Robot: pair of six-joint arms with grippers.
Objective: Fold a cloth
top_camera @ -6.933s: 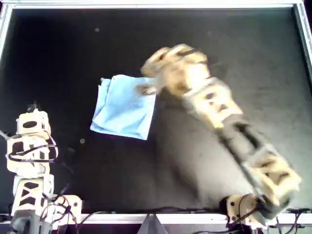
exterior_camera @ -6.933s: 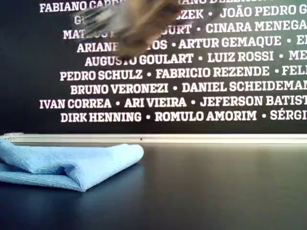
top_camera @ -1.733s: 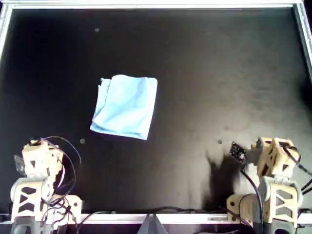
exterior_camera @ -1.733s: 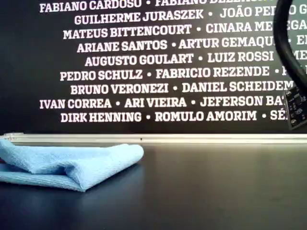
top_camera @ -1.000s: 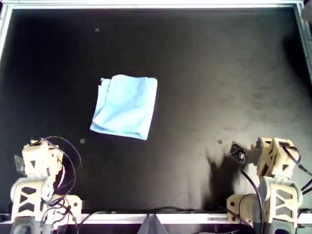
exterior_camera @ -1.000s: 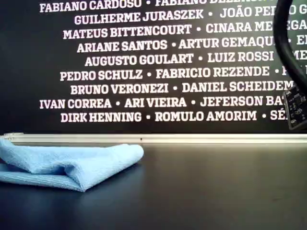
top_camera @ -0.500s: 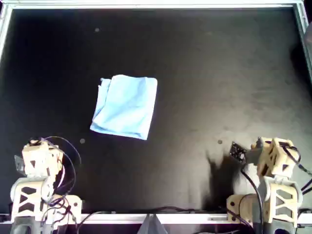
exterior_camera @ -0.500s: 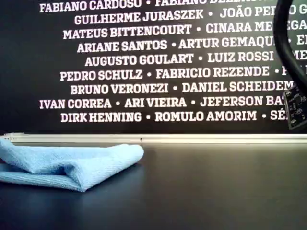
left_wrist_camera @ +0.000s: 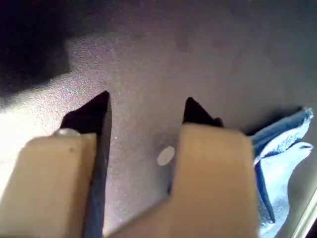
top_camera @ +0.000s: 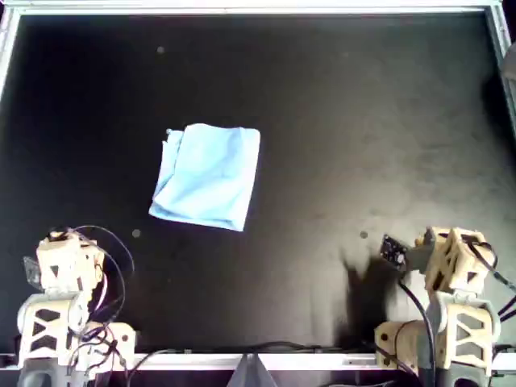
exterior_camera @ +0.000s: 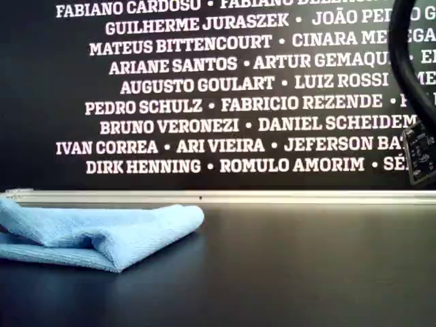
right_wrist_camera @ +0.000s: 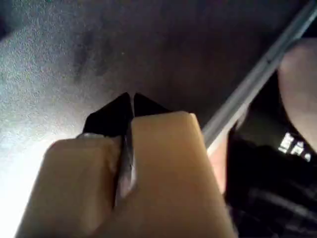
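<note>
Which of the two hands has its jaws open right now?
The left hand: its jaws stand apart over bare table. The right hand has its jaws pressed together.

back wall (exterior_camera: 41,82) | white names: ariane santos · augusto goulart · pedro schulz · bruno veronezi · dirk henning

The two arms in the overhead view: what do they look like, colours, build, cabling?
Both are tan, blocky, with X-shaped cutouts in their bases. Loose black cables loop around the left arm and trail beside the right arm. Each claw, left and right, has tan bodies ending in black pointed tips.
</note>
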